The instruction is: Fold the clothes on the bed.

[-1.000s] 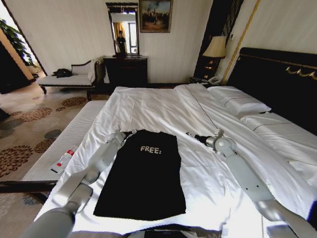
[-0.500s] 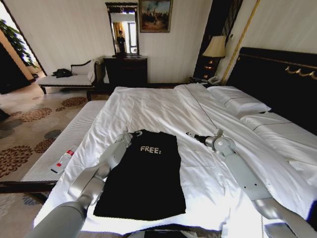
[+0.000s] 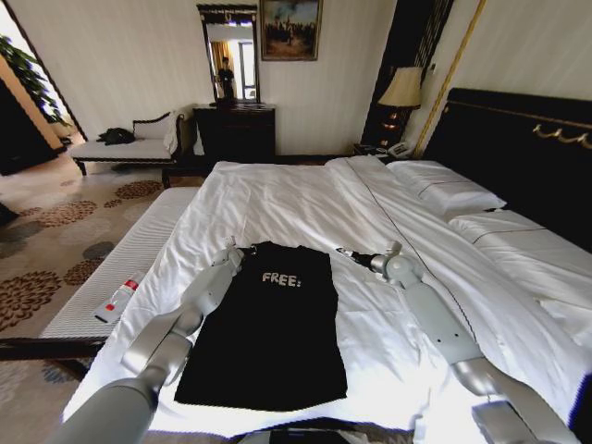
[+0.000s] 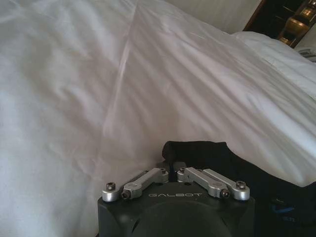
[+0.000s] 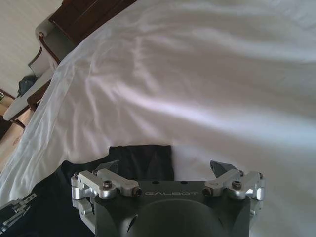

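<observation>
The clothes, a black T-shirt [image 3: 273, 324] with white "FREE!" lettering, lie flat on the white bed [image 3: 305, 199] as a long narrow rectangle, collar end away from me. My left gripper [image 3: 242, 252] is at the shirt's far left corner. In the left wrist view this gripper [image 4: 169, 169] is shut, pinching the black fabric [image 4: 202, 150]. My right gripper [image 3: 344, 252] hovers just right of the far right corner. In the right wrist view that gripper [image 5: 165, 168] stands open, with the shirt's corner [image 5: 143, 155] just ahead of one finger.
White pillows [image 3: 446, 191] and a dark headboard [image 3: 518, 153] are at the right. A striped bench [image 3: 139, 250] runs along the bed's left side with a small white bottle [image 3: 118, 298] on it. Farther off stand a chaise [image 3: 129, 143] and a dresser [image 3: 236, 129].
My left gripper has slid right onto the shirt's far left corner. My right gripper has moved left, closer to the far right corner. The shirt has not moved.
</observation>
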Controlling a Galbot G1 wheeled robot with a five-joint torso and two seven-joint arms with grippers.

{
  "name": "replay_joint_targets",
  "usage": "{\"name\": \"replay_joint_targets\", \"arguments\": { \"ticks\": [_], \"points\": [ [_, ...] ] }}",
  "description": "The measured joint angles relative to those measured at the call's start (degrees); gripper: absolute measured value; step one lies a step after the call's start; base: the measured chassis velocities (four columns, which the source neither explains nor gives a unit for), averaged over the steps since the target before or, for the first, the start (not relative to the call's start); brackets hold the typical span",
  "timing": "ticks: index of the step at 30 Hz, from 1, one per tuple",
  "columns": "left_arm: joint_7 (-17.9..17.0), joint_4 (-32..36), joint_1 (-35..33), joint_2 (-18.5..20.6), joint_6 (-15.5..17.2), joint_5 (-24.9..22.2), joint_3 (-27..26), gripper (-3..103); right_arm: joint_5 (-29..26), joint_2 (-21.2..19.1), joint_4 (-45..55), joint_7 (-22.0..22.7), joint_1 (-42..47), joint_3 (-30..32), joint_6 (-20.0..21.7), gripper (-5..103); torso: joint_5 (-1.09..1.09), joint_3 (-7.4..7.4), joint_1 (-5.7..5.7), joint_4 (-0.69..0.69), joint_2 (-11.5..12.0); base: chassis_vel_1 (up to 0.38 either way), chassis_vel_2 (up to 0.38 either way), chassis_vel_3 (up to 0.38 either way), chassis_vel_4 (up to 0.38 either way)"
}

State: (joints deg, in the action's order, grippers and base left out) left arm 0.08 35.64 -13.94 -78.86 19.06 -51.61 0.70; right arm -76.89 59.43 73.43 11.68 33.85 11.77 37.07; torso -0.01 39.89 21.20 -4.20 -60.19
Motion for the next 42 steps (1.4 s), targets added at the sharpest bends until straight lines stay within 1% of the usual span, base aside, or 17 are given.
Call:
{"name": "replay_joint_targets", "arguments": {
  "ticks": [2, 7, 9, 10, 12, 16, 17, 20, 22, 26, 29, 32, 34, 38, 39, 41, 42],
  "points": [
    [-0.1, 0.3, -0.1, 0.2, 0.0, -0.2, 0.0, 2, 0.5, 1.1, -1.4, -0.7, -0.7, -0.6, -0.2, 100, 0.0, 0.0, 0.0, -0.01, 0.0, 0.0, 0.0, 0.0, 0.0],
    [-0.5, 1.7, -0.4, 1.2, 0.2, -1.0, 0.1, 2, 2.2, 3.9, -5.6, -2.6, -2.9, -2.6, -1.0, 100, 0.0, 0.0, 0.0, 0.0, 0.0, 0.0, 0.0, 0.0, 0.0],
    [-0.7, 1.8, -0.4, 1.6, 0.2, -1.4, 0.3, 2, 3.2, 6.7, -10.7, -3.7, -5.1, -3.5, -1.9, 100, -0.02, 0.0, 0.0, 0.0, 0.0, 0.0, 0.0, 0.0, 0.0],
    [-0.7, 1.8, -0.4, 1.6, 0.2, -1.4, 0.3, 2, 3.2, 6.7, -10.7, -3.7, -5.1, -3.5, -1.9, 100, -0.02, 0.0, 0.0, 0.0, 0.0, 0.0, 0.0, 0.0, 0.0],
    [-0.7, 1.9, -0.4, 1.7, 0.3, -1.6, 0.6, 2, 3.7, 8.8, -14.7, -4.3, -6.5, -3.7, -2.2, 100, 0.03, 0.0, 0.0, 0.01, 0.0, 0.0, 0.0, 0.0, 0.0],
    [-0.7, 2.3, -0.5, 1.8, 0.3, -1.8, 0.5, 2, 4.2, 9.6, -17.0, -5.0, -7.7, -4.2, -2.4, 100, -0.01, 0.0, 0.01, 0.01, 0.0, 0.0, 0.0, 0.0, 0.0],
    [-0.7, 2.3, -0.6, 1.8, 0.3, -1.8, 0.4, 2, 4.5, 9.7, -17.4, -5.2, -7.8, -4.4, -2.6, 103, 0.0, 0.0, 0.01, -0.01, 0.0, 0.0, 0.0, 0.0, 0.0],
    [-0.7, 2.6, -1.0, 1.9, 0.3, -1.9, 0.3, 2, 4.7, 9.8, -17.9, -5.6, -8.0, -4.5, -3.1, 89, 0.0, -0.01, 0.0, -0.01, 0.0, 0.0, 0.0, 0.0, 0.0],
    [-0.7, 2.7, -1.1, 1.9, 0.3, -1.9, 0.4, 2, 4.8, 9.8, -18.0, -5.7, -8.0, -4.5, -3.2, 89, 0.02, -0.01, 0.0, 0.0, 0.0, 0.0, 0.0, 0.0, 0.0],
    [-0.8, 3.2, -1.3, 1.9, 0.3, -1.9, 0.5, 2, 5.0, 9.4, -18.3, -6.0, -8.2, -4.5, -3.9, 67, 0.01, -0.01, 0.0, 0.0, 0.0, 0.0, 0.0, 0.0, 0.0],
    [-0.8, 3.1, -1.3, 1.8, 0.3, -1.9, 0.5, 2, 5.0, 9.3, -18.4, -6.1, -8.2, -4.5, -3.9, 62, 0.01, 0.0, 0.0, 0.0, 0.0, 0.0, 0.0, 0.0, 0.0],
    [-0.8, 2.8, -1.0, 1.5, 0.2, -1.9, 0.5, 2, 4.9, 9.4, -18.3, -6.1, -8.2, -4.5, -3.9, 46, 0.01, -0.01, 0.0, -0.01, 0.0, 0.0, 0.0, 0.0, 0.0],
    [-0.8, 2.8, -1.1, 1.5, 0.2, -1.9, 0.5, 2, 4.9, 9.4, -18.3, -6.1, -8.2, -4.5, -3.9, 46, 0.01, -0.01, 0.0, -0.01, 0.0, 0.0, 0.0, 0.0, 0.0],
    [-0.8, 3.0, -1.2, 1.7, 0.2, -1.9, 0.3, 2, 5.2, 9.6, -18.2, -6.2, -8.1, -4.8, -4.0, 24, 0.01, 0.0, 0.0, 0.0, 0.0, 0.0, 0.0, 0.0, 0.0],
    [-0.8, 3.0, -1.2, 1.7, 0.2, -1.9, 0.3, 2, 5.2, 9.6, -18.2, -6.2, -8.1, -4.8, -4.0, 24, 0.01, 0.0, 0.0, 0.0, 0.0, 0.0, 0.0, 0.0, 0.0],
    [-0.9, 3.3, -1.5, 1.8, 0.2, -1.9, 0.3, 2, 5.2, 9.5, -18.2, -6.3, -8.1, -4.9, -4.0, 13, 0.01, 0.0, 0.0, 0.0, 0.0, 0.0, 0.0, 0.0, 0.0],
    [-1.0, 3.4, -1.5, 1.9, 0.2, -1.8, 0.3, 2, 5.3, 9.4, -18.2, -6.3, -8.1, -5.0, -4.0, 13, 0.01, 0.0, 0.0, 0.01, 0.0, 0.0, 0.0, 0.0, 0.0]
  ]
}}
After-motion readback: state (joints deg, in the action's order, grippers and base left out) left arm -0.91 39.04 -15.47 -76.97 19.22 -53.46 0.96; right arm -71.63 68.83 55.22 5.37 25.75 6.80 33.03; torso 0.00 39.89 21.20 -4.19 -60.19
